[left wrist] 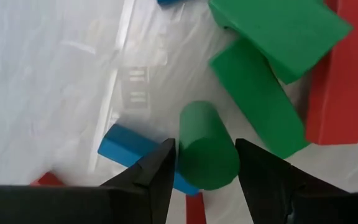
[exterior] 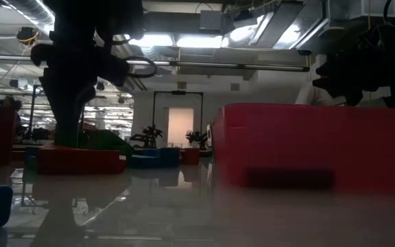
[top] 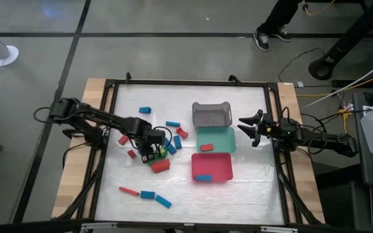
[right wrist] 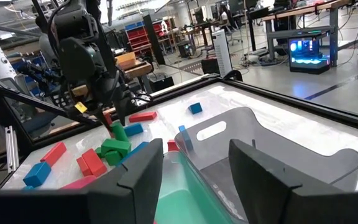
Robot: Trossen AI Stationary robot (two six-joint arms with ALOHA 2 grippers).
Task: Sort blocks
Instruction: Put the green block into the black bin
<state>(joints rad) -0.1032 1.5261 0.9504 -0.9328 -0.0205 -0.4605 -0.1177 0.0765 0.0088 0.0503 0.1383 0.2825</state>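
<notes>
Left gripper (left wrist: 205, 163) down in the block cluster left of the trays, fingers clamped on a green cylinder block (left wrist: 207, 146) beside other green blocks (left wrist: 257, 93) and a blue block (left wrist: 129, 149); right gripper (top: 250, 127) waits beside the grey tray (top: 211, 115), fingers part open.

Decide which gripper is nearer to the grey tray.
Right. The right gripper hangs just beside the grey tray at the table's right edge; the left gripper is farther off, down among the green blocks, jaws around a green cylinder.
</notes>
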